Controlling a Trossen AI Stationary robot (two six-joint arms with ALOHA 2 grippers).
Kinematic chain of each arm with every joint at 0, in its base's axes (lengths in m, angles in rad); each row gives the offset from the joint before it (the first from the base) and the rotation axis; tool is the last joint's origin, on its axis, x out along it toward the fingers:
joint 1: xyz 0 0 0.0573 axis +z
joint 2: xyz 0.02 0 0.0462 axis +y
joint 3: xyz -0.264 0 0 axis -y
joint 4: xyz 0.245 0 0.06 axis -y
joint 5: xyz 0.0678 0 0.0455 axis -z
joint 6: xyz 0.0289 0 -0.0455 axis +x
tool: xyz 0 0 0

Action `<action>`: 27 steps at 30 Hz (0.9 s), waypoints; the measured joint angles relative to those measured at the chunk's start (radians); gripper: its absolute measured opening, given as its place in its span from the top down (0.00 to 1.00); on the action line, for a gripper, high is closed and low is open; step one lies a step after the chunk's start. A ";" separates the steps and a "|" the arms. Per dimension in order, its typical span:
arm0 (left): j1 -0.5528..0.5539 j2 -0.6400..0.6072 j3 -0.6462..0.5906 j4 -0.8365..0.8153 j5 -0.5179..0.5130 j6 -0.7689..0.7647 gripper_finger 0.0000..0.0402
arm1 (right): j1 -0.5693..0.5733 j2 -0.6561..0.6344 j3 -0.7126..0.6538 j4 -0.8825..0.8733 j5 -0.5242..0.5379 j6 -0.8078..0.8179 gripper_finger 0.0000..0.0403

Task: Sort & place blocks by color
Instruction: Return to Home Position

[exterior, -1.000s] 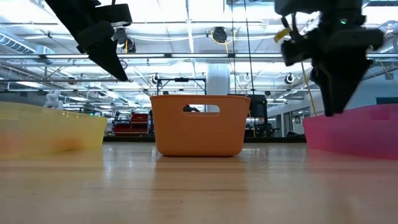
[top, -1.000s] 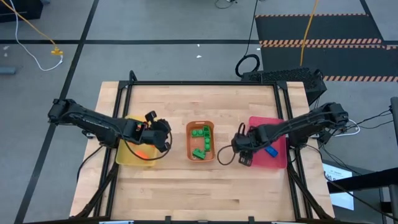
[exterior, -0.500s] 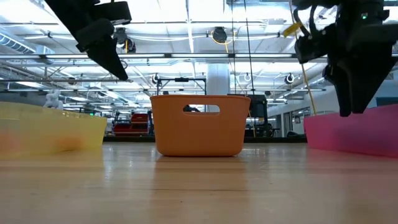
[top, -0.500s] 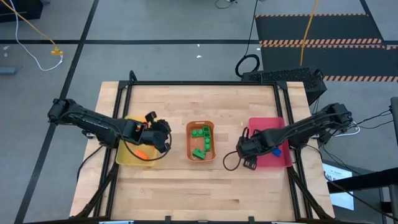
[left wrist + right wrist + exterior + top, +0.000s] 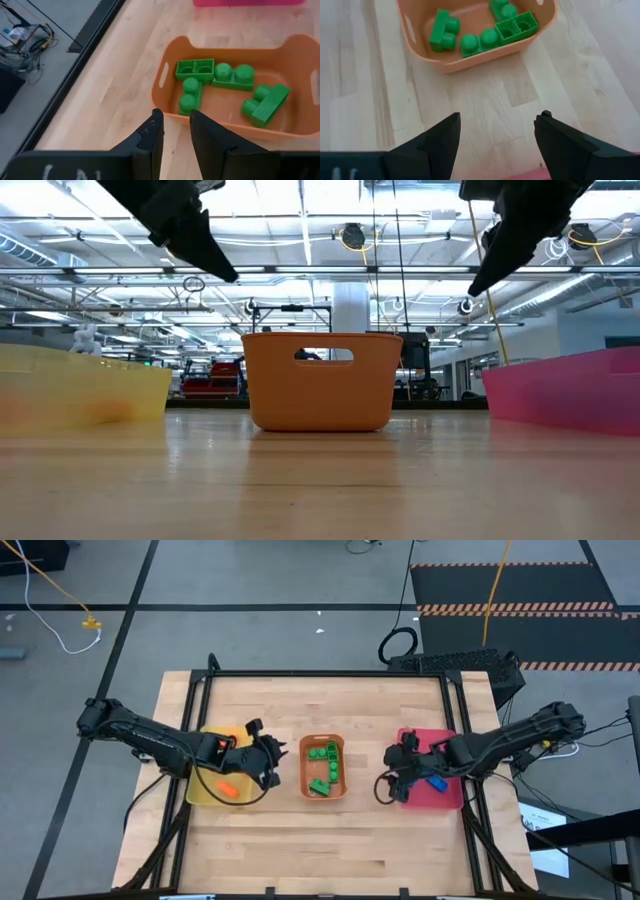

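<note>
Now the right gripper (image 5: 398, 783), fingers wide, has drawn back; left gripper (image 5: 272, 762), fingers narrow, edged rightward.

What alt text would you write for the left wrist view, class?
Four green blocks lie in an orange tray on a wooden table. The left end effector hangs empty just short of it, fingers nearly together, a pink tray beyond.

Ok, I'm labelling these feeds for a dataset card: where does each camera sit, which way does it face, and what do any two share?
High view: overhead, looking straight down; wooden table, both dark arms.
Low view: table height, looking level; opaque orange plastic tray, arms entering from above.
Left wrist view: on the left arm, past the narrowly parted left gripper.
Right wrist view: on the right arm, past the open, empty right gripper.
Both wrist views share the green studded blocks in the orange tray.
</note>
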State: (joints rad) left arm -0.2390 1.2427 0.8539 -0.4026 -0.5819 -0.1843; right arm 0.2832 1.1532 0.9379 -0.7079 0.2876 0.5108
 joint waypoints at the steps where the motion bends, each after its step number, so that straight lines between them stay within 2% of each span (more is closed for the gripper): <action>1: 0.000 0.000 0.000 0.001 0.000 0.005 0.76 | 0.000 -0.004 -0.004 0.007 0.002 -0.001 0.40; 4: 0.000 0.000 0.000 0.057 0.001 0.030 0.76 | 0.000 -0.009 -0.034 0.084 0.037 -0.049 0.40; 7: 0.000 0.000 0.000 0.189 0.047 0.093 0.76 | 0.000 -0.015 -0.087 0.290 0.065 -0.158 0.42; 11: 0.007 0.000 0.000 0.419 0.149 0.203 0.76 | -0.007 -0.019 -0.160 0.665 0.082 -0.359 0.51; 13: 0.023 -0.001 0.000 0.472 0.181 0.230 0.76 | -0.017 -0.028 -0.171 0.775 0.081 -0.440 0.58; 16: 0.048 -0.044 0.000 0.381 0.189 0.224 0.80 | -0.035 -0.066 -0.172 0.778 0.083 -0.492 0.72; 19: 0.060 -0.109 -0.002 0.255 0.197 0.195 0.91 | -0.051 -0.123 -0.172 0.668 0.078 -0.470 0.88; 21: 0.060 -0.163 -0.031 0.249 0.230 0.197 0.97 | -0.062 -0.164 -0.182 0.621 0.073 -0.447 0.97; 27: 0.092 -0.387 -0.216 0.346 0.310 0.207 0.99 | -0.075 -0.306 -0.293 0.629 -0.001 -0.428 0.97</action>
State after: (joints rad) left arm -0.1465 0.8553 0.6381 -0.0566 -0.2722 0.0229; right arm 0.2084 0.8474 0.6448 -0.0792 0.2862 0.0831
